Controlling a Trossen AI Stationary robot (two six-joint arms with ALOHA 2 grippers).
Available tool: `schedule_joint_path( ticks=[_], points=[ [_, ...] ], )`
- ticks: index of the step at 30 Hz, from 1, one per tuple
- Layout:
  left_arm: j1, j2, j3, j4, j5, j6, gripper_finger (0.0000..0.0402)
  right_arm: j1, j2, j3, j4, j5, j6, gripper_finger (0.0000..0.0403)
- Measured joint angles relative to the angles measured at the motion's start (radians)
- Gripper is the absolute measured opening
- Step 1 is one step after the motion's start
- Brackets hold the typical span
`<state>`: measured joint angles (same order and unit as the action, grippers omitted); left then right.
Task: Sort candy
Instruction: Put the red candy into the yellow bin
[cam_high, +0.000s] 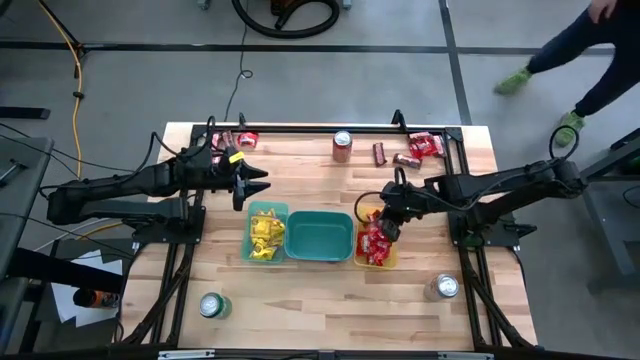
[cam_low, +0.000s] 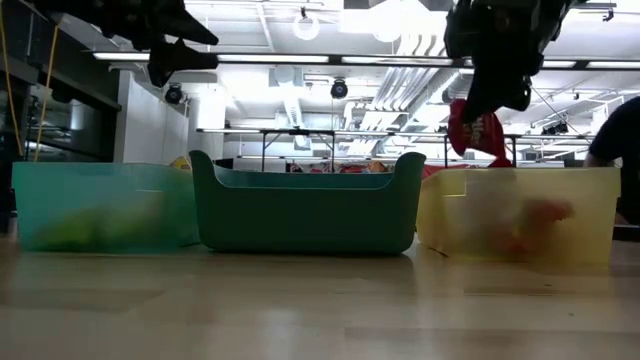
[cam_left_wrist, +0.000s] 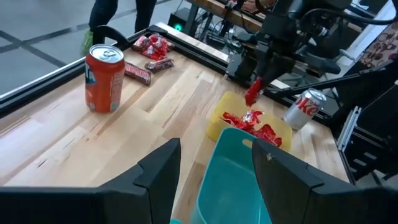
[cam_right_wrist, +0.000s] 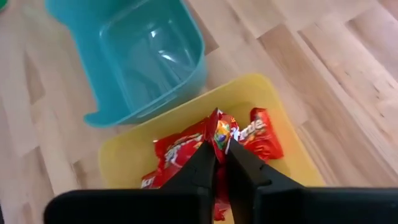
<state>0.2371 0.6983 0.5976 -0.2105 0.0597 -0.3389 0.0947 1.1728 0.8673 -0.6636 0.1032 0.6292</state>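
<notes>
High view shows the right gripper (cam_high: 388, 222) hanging over the yellow bin (cam_high: 361, 262), jaws pinched on a red packet (cam_right_wrist: 219, 132) that dangles above the pile of red packets (cam_high: 375, 243) already in there. From the low view you can see that packet held clear of the bin's rim, not touching anything below. Right wrist view confirms it, both fingers clamped on the wrapper's edge.

Left gripper (cam_high: 254, 185) is over bare table just behind the green bin (cam_high: 250, 250), jaws spread apart and nothing between them. That green bin has yellow packets (cam_high: 265, 232) in it. Teal bin (cam_high: 319, 236) in the middle, between the other two, looks like it's got nothing inside.

More candy sits at the far edge of the table: a bunch of red ones (cam_high: 426, 146) at the far right corner, two dark brown bars (cam_high: 393, 155) near the orange can (cam_high: 342, 145), some more red (cam_high: 236, 139) at the far left.

A person (cam_high: 570, 50) is walking past beyond the table's far right corner.
</notes>
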Motion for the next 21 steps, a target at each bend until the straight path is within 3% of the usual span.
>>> schedule_joint_path(
  ticks=[6, 15, 18, 21],
  points=[
    [0.000, 0.000, 0.000, -0.001, 0.000, 0.000, 0.0186, -0.025, 0.000, 0.000, -0.020, -0.009, -0.001, 0.0065],
    [0.000, 0.000, 0.000, -0.001, -0.001, -0.007, 0.0186, -0.022, -0.001, 0.003, -0.016, -0.017, -0.006, 0.0196],
    [0.000, -0.004, -0.001, 0.014, -0.001, -0.024, 0.0186, -0.040, -0.001, 0.047, -0.016, -0.012, -0.011, 0.0219],
    [0.001, -0.014, -0.002, 0.082, -0.001, -0.024, 0.0186, -0.085, -0.002, 0.136, -0.012, 0.068, -0.031, 0.0226]
  ],
)
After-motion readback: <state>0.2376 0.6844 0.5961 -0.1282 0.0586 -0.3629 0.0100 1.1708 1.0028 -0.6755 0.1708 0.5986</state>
